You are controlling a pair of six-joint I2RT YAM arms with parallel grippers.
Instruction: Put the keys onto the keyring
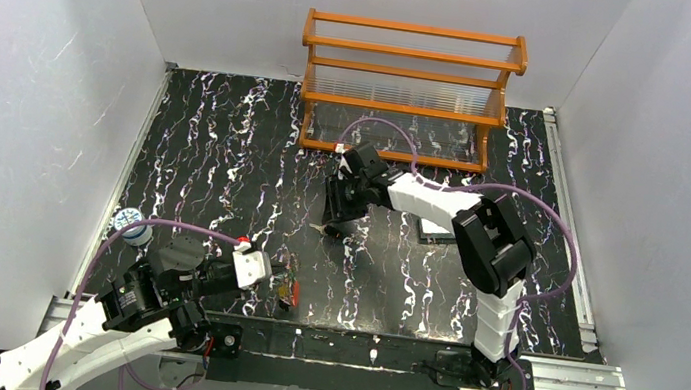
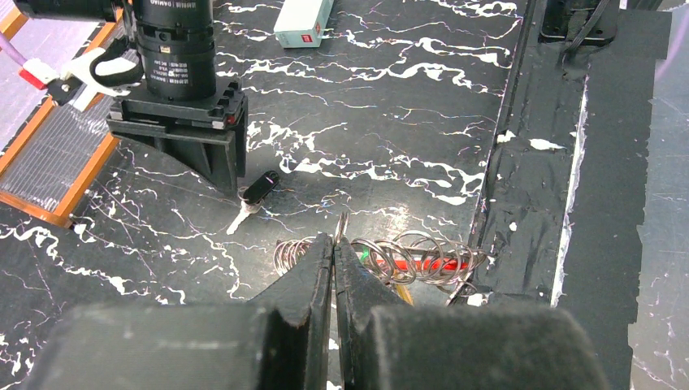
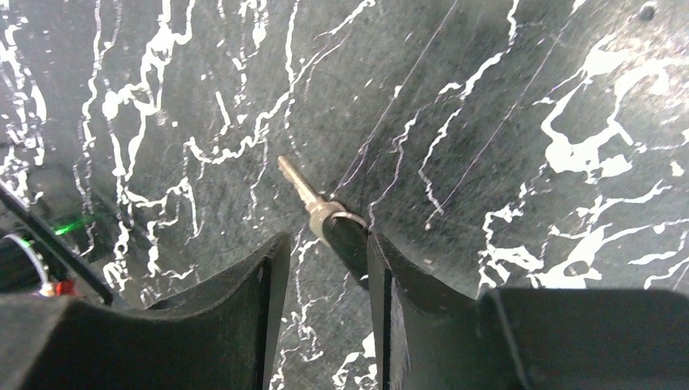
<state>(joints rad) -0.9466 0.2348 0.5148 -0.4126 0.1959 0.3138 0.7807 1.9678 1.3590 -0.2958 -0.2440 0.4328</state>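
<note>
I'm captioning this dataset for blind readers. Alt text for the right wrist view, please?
A small metal key with a dark head lies on the black, white-veined table, between the open jaws of the right gripper, its head close by one finger.

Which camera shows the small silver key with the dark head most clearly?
Right wrist view: the dark-headed silver key lies close up, blade sharp. Left wrist view shows it smaller, whole; top view only a faint speck.

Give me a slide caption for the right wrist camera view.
Right gripper open over a dark-headed key lying on the black marbled mat.
</note>
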